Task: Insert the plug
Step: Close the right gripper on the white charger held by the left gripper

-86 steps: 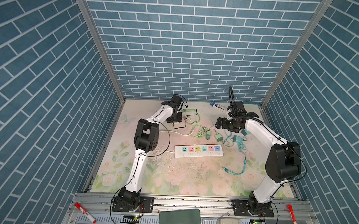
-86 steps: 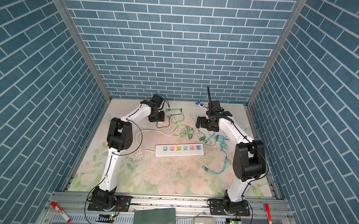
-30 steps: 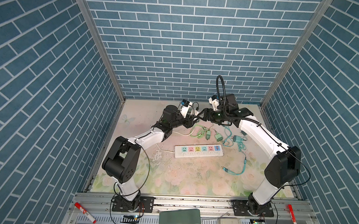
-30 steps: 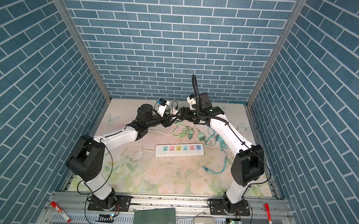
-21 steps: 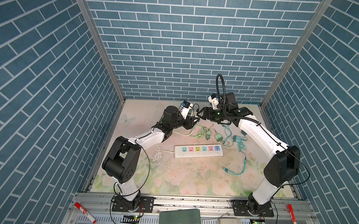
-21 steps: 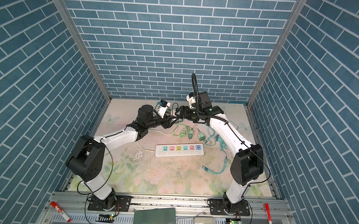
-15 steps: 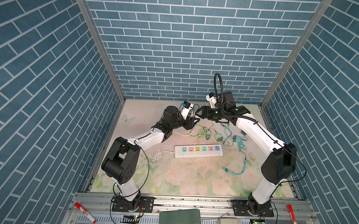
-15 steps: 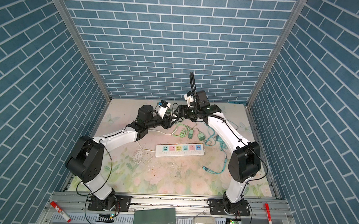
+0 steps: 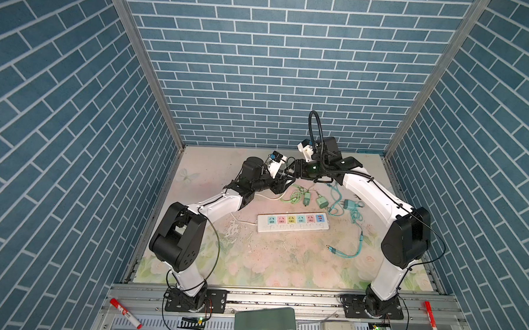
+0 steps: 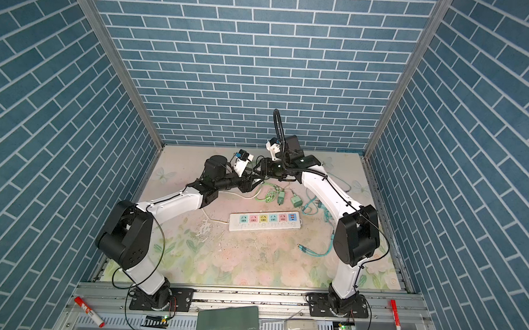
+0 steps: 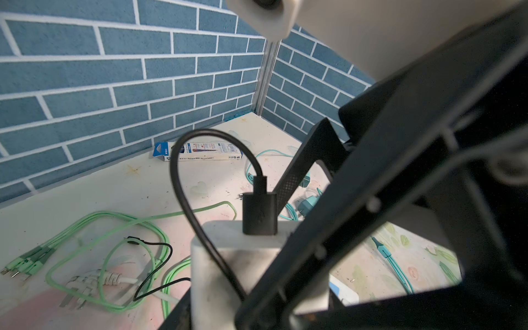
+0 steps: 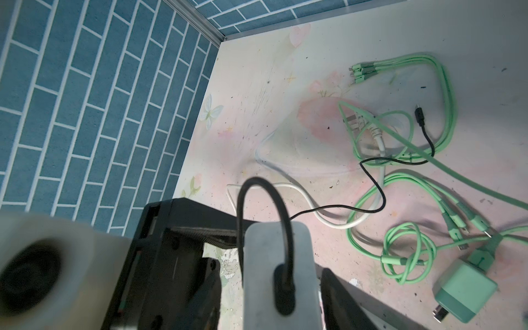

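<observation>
Charger (image 11: 225,238): rounded matte white block; black cable (image 11: 205,132) loops from it.

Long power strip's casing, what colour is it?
White; the long power strip shows best in a top view.

Over far end of mat (image 10: 252,263), left gripper (image 10: 256,181) and right gripper (image 10: 257,171) sit tip to tip; 2 green chargers (image 10: 296,201) lie between them and the strip (image 10: 265,222).

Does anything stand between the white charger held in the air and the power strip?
Nothing visible blocks it. Only green cables, a white cable and green chargers lie on the table between the white charger and the power strip, and all the strip's sockets look empty.
</observation>
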Robot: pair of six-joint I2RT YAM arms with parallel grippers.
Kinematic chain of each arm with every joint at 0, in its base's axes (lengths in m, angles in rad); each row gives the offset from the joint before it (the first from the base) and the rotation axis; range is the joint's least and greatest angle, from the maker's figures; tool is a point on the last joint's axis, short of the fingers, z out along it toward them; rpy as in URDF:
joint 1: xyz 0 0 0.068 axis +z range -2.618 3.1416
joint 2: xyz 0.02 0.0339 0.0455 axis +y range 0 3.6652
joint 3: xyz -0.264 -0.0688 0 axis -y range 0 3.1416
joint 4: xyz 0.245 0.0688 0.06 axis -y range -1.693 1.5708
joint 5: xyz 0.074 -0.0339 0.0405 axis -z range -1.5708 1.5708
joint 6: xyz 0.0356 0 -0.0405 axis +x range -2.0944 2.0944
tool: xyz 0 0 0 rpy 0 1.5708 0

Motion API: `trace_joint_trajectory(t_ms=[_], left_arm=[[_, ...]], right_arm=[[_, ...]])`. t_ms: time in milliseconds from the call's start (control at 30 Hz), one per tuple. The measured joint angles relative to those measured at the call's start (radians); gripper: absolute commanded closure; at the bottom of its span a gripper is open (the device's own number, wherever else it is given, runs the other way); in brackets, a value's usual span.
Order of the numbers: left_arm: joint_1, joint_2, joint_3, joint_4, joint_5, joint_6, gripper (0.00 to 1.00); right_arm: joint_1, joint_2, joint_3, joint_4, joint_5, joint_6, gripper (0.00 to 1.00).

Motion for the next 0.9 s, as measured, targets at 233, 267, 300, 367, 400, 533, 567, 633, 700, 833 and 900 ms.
trace_joint_trajectory(t_ms=[233, 267, 300, 367, 400, 533, 567, 633, 700, 833, 900], left_arm=[[-0.001, 0.000, 0.000, -0.001, 0.001, 0.000, 0.59], [-0.001, 0.000, 0.000, -0.002, 0.001, 0.000, 0.59], [-0.001, 0.000, 0.000, -0.003, 0.001, 0.000, 0.59], [-0.001, 0.000, 0.000, -0.004, 0.003, 0.000, 0.59], [-0.001, 0.000, 0.000, -0.005, 0.005, 0.000, 0.59], [-0.001, 0.000, 0.000, -0.006, 0.008, 0.001, 0.60], [-0.001, 0.000, 0.000, -0.006, 0.009, 0.002, 0.60], [-0.001, 0.000, 0.000, -0.008, 0.011, 0.003, 0.60], [0.000, 0.000, 0.000, -0.010, 0.014, 0.003, 0.60], [0.000, 0.000, 0.000, -0.014, 0.017, 0.003, 0.60], [0.000, 0.000, 0.000, -0.015, 0.017, 0.003, 0.60]], right_arm=[[0.002, 0.000, 0.000, 0.000, -0.018, -0.013, 0.49], [0.002, 0.000, 0.000, 0.000, -0.020, -0.017, 0.49], [0.002, 0.000, 0.000, -0.001, -0.020, -0.019, 0.50], [0.002, 0.000, -0.002, -0.004, -0.020, -0.027, 0.54], [0.001, 0.000, -0.002, -0.007, -0.019, -0.031, 0.55], [-0.002, 0.000, -0.002, -0.016, -0.016, -0.045, 0.59], [-0.002, 0.000, -0.002, -0.018, -0.016, -0.046, 0.60], [-0.003, 0.000, -0.002, -0.021, -0.014, -0.051, 0.64], [-0.003, 0.000, -0.002, -0.023, -0.016, -0.053, 0.65], [-0.003, 0.000, -0.002, -0.023, -0.020, -0.061, 0.72], [-0.003, 0.000, -0.002, -0.024, -0.020, -0.066, 0.73]])
